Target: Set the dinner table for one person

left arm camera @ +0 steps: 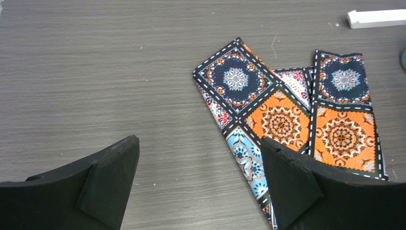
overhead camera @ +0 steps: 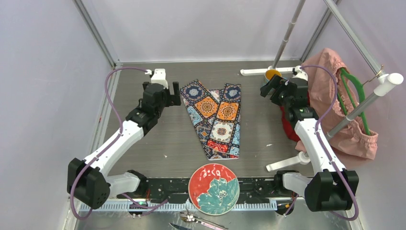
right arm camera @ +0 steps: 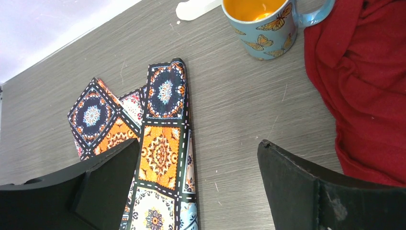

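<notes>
The dinner table [overhead camera: 158,139] is a grey-brown wood-grain top. A colourful tile-patterned cloth mat [overhead camera: 215,117] lies folded and crumpled at its middle. My left gripper [overhead camera: 176,94] hovers open just left of the mat's far corner. In the left wrist view the mat [left arm camera: 282,120] lies under the right finger and bare table [left arm camera: 95,72] shows between the jaws of the left gripper [left arm camera: 198,143]. My right gripper [overhead camera: 266,86] stands open to the mat's right. Its wrist view has the mat [right arm camera: 163,148] by the left finger, and the right gripper [right arm camera: 198,143] holds nothing.
A red-and-teal flower plate [overhead camera: 213,188] sits at the near edge between the arm bases, with cutlery [overhead camera: 196,221] below it. A butterfly mug [right arm camera: 261,24] stands at the far right beside a red cloth [right arm camera: 364,86]. Pink fabric [overhead camera: 344,110] and a green hanger [overhead camera: 354,100] hang on a white rack [overhead camera: 287,165].
</notes>
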`<state>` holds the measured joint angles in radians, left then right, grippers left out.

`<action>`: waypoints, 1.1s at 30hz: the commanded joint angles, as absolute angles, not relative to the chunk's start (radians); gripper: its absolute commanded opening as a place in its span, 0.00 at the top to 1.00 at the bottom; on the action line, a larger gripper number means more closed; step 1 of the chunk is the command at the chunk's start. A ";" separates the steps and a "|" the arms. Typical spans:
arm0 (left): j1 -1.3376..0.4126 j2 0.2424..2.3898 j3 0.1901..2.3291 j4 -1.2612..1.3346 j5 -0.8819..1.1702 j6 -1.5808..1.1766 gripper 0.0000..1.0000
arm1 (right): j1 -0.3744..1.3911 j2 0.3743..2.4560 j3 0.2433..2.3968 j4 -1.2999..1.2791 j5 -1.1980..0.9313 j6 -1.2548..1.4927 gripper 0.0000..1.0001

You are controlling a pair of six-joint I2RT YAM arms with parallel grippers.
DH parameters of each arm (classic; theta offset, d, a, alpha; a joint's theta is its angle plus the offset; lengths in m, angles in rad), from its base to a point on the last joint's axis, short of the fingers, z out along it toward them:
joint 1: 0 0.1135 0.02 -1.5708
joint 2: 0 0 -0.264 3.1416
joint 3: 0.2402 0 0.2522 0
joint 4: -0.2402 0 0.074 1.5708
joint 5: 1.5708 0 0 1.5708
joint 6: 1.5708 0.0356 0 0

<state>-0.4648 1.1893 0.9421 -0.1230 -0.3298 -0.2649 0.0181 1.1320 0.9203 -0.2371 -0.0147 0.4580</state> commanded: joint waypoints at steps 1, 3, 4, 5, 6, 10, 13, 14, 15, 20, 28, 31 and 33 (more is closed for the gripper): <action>-0.465 1.156 0.927 -0.034 -0.300 -0.292 0.01 | 0.019 1.104 0.915 -0.211 -0.042 0.446 0.00; -0.465 1.147 0.920 -0.026 -0.278 -0.293 0.00 | 0.019 1.105 0.913 -0.216 -0.043 0.446 0.00; -0.465 1.143 0.916 -0.025 -0.267 -0.291 0.00 | 0.019 1.107 0.913 -0.221 -0.042 0.439 0.00; -0.465 1.139 0.914 -0.023 -0.259 -0.290 0.00 | 0.019 1.110 0.916 -0.231 -0.040 0.434 0.00; -0.465 1.135 0.912 -0.023 -0.254 -0.289 0.00 | 0.020 1.115 0.920 -0.243 -0.037 0.432 0.00; -0.465 1.127 0.909 -0.028 -0.269 -0.295 0.00 | 0.021 1.129 0.926 -0.262 -0.051 0.424 0.00; -0.465 1.133 0.925 -0.056 -0.270 -0.295 0.00 | 0.022 1.139 0.927 -0.265 -0.069 0.421 0.00; -0.465 1.137 0.929 -0.061 -0.267 -0.295 0.00 | 0.026 1.145 0.932 -0.270 -0.078 0.421 0.00; -0.465 1.142 0.933 -0.067 -0.262 -0.295 0.00 | 0.032 1.150 0.936 -0.273 -0.085 0.420 0.00; -0.465 1.172 0.949 -0.099 -0.246 -0.298 0.00 | 0.135 1.190 0.965 -0.291 -0.063 0.379 0.00; -0.465 1.224 0.982 -0.139 -0.245 -0.298 0.00 | 0.383 1.368 1.063 -0.356 0.149 0.334 0.00; -0.465 1.229 0.982 -0.141 -0.253 -0.297 0.01 | 0.445 1.422 1.080 -0.348 0.189 0.357 0.00; -0.465 1.230 0.982 -0.143 -0.254 -0.299 0.01 | 0.476 1.462 1.094 -0.346 0.209 0.370 0.00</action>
